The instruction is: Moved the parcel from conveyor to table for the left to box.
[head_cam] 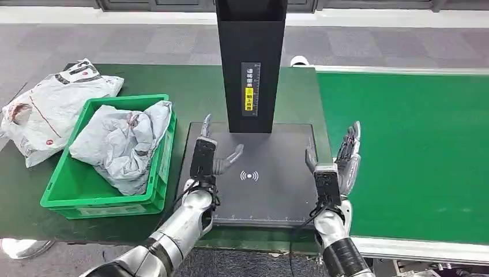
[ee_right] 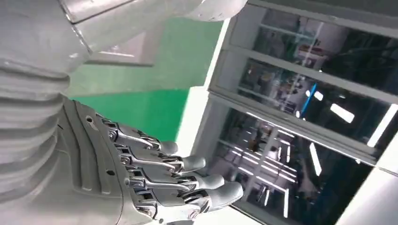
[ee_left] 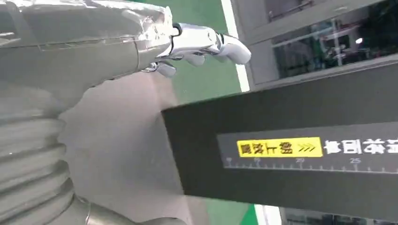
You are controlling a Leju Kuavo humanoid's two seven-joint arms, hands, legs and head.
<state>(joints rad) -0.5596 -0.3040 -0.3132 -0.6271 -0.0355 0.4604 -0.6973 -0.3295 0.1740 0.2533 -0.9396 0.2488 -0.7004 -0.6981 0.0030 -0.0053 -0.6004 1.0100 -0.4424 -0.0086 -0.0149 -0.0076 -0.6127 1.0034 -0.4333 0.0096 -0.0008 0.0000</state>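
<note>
Bright, even overhead light with soft shadows; head view is sharp, both wrist views blur, ceiling lamps reflect in glass.

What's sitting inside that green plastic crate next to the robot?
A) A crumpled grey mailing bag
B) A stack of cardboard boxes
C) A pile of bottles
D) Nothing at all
A: in the head view a crumpled grey parcel bag fills the green crate, with another white parcel bag lying on the table outside it.
</note>
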